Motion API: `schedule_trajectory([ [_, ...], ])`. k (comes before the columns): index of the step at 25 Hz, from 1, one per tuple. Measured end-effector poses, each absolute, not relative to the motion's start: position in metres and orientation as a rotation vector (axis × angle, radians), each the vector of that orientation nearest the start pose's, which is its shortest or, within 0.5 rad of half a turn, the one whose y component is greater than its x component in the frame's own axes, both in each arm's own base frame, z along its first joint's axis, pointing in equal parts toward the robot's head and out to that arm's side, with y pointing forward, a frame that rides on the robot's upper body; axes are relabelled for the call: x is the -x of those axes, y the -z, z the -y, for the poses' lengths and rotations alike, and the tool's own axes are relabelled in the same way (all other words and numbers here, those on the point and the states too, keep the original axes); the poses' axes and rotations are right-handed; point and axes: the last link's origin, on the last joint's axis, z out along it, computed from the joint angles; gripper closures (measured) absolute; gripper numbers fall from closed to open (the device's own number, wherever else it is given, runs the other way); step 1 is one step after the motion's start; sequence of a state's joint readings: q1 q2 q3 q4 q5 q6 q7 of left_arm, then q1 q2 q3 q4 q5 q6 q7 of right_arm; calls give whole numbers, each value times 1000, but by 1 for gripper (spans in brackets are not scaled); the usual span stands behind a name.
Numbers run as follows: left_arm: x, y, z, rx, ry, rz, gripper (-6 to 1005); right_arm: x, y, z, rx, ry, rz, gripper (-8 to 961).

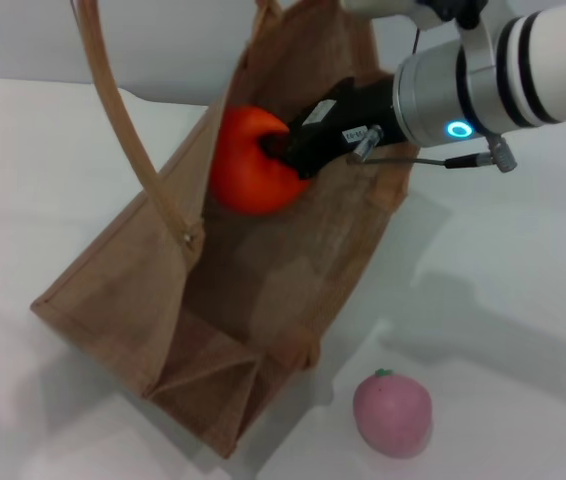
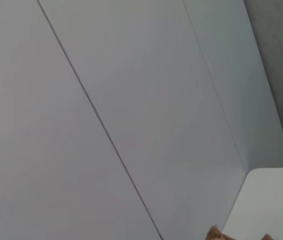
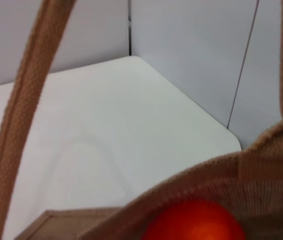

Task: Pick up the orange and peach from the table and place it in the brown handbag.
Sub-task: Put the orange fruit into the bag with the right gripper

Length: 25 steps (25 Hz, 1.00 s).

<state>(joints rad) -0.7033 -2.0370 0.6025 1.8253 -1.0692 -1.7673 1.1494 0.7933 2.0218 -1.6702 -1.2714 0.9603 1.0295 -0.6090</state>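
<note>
The brown handbag [image 1: 263, 290] stands tilted on the white table, its mouth open towards me. One long handle [image 1: 123, 110] is pulled up out of the top of the head view. My right gripper [image 1: 275, 148] reaches in from the right and is shut on the orange [image 1: 238, 170], holding it inside the bag's mouth above the bottom. The right wrist view shows the orange [image 3: 194, 222] in front of the bag's rim [image 3: 261, 175]. The peach [image 1: 393, 412] lies on the table in front of the bag's right corner. My left gripper is out of view.
The white table [image 1: 503, 300] stretches right of the bag and behind it. Grey wall panels [image 3: 191, 55] stand at the table's far edge. The left wrist view shows the wall and a scrap of the bag's trim [image 2: 214, 232].
</note>
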Motion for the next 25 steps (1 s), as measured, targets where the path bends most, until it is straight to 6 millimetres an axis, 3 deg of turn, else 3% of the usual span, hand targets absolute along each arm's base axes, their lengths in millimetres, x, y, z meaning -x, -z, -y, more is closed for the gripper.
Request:
schedule_trajectory([
  [6,83,-195,-346,2403,375,-11,833,-52,53,-400,2724,-105,-482,796],
  [10,84,-193,-346,2411,365,-3,832,-52,52,-404,2708,-117,-493,591],
  [18,99,-198,-348,2354,351,58,830,-59,49,-398,2737,-70,-524,422],
  [25,120,-205,-351,2278,309,146,828,-72,16,-376,2779,-55,-595,300],
])
